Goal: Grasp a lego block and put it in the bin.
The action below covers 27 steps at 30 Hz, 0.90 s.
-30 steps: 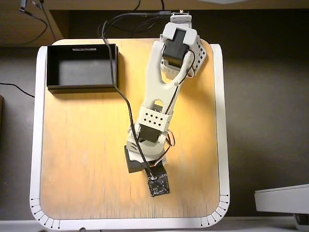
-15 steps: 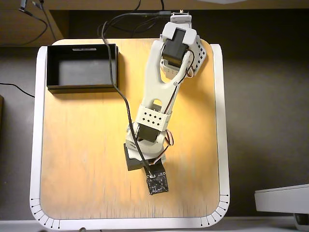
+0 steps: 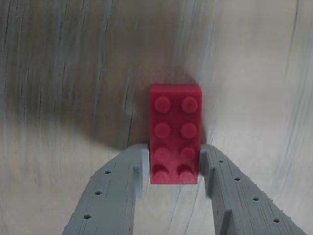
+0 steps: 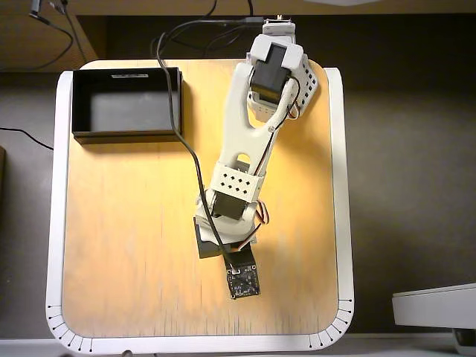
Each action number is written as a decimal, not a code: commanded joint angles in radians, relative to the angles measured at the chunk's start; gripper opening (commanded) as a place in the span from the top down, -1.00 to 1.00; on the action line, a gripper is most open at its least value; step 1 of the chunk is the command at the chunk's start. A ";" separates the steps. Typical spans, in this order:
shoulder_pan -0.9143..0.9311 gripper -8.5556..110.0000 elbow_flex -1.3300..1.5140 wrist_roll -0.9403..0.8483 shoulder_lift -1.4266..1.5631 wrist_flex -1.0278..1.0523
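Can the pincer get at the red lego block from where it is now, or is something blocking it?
Probably yes. In the wrist view the red lego block lies flat on the table, its near end already gripped between the pincer fingers, with nothing else near it. The overhead view hides the block under the arm.

No text, label, brand or number can be read in either view. The black rectangular open bin at the far left corner of the pale wooden desk carries a thin white strip on its far rim, too small to read.
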 commanded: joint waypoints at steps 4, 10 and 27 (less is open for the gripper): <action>-0.005 0.85 -0.098 0.017 0.101 0.012; -0.009 0.85 -0.097 0.031 0.233 0.018; 0.097 0.85 -0.097 -0.052 0.798 0.264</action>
